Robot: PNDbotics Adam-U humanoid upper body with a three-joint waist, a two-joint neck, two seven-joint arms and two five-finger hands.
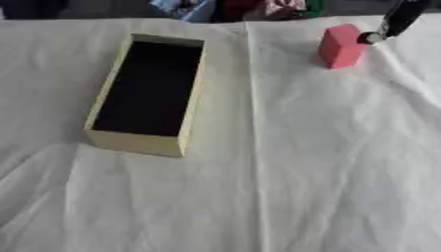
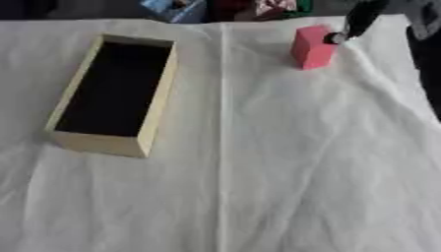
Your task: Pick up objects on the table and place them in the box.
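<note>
The right hand (image 1: 389, 25) reaches in from the far right and touches the pink block (image 1: 341, 47), its grip too hidden to tell, well apart from the open box (image 1: 191, 101) on the left.

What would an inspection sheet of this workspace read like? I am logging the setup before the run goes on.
Surface: table under a creased white cloth.
Job's things: open cream box with a dark inside, on the left, nothing seen in it; pink block upright at the far right, outside the box.
Clutter: nothing seen on the cloth.
Hands: right hand comes in from the upper right, its tip at the block's right side; fingers not made out. Left hand: nothing seen.
Cables: nothing seen.
Surroundings: coloured things beyond the far edge, too blurred to name.
</note>
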